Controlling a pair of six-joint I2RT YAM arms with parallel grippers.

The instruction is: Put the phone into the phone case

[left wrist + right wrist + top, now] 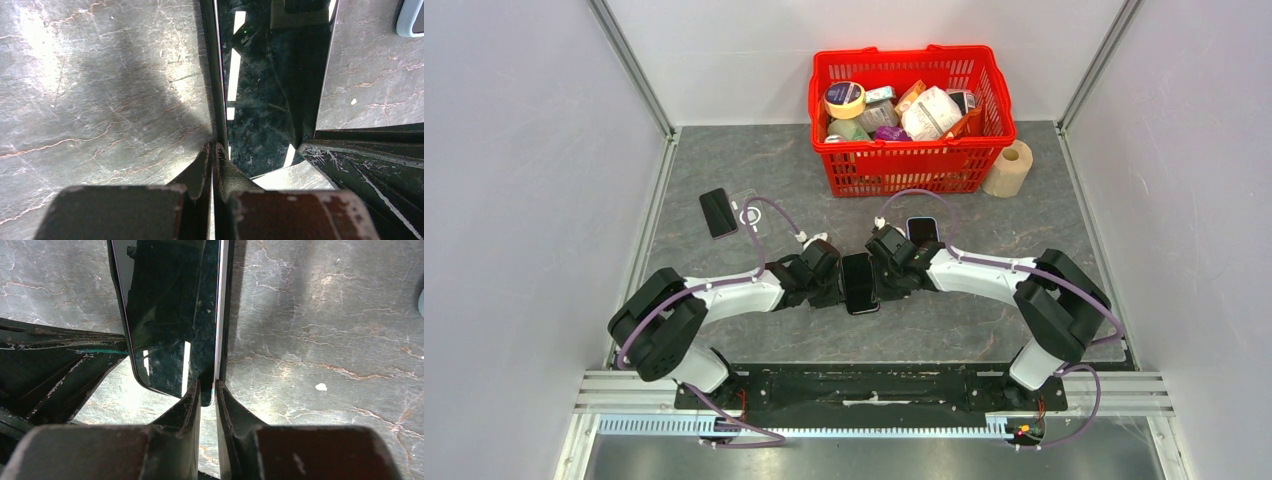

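Nearest in the top view, the black base rail (874,385) with both arms reaching in toward mid-table. Between them, the phone (859,283), dark, glass up, over the grey table (944,330); lifted or lying, cannot tell. At its left edge, the left gripper (840,288); on its right edge, the right gripper (879,280). Well off to the left rear, a clear phone case (752,213) just beside a second dark phone (718,212); just behind the right gripper, a cased phone (922,230); at the back, a red basket (911,165) full of goods and a paper roll (1010,168). Over to the left wrist: fingers (197,170) shut at the thin rim of the black case around the phone, glass running away up the frame. Over to the right wrist: fingers (182,407) straddling the opposite edge, set narrow around it, clamped or just short of it, cannot tell.
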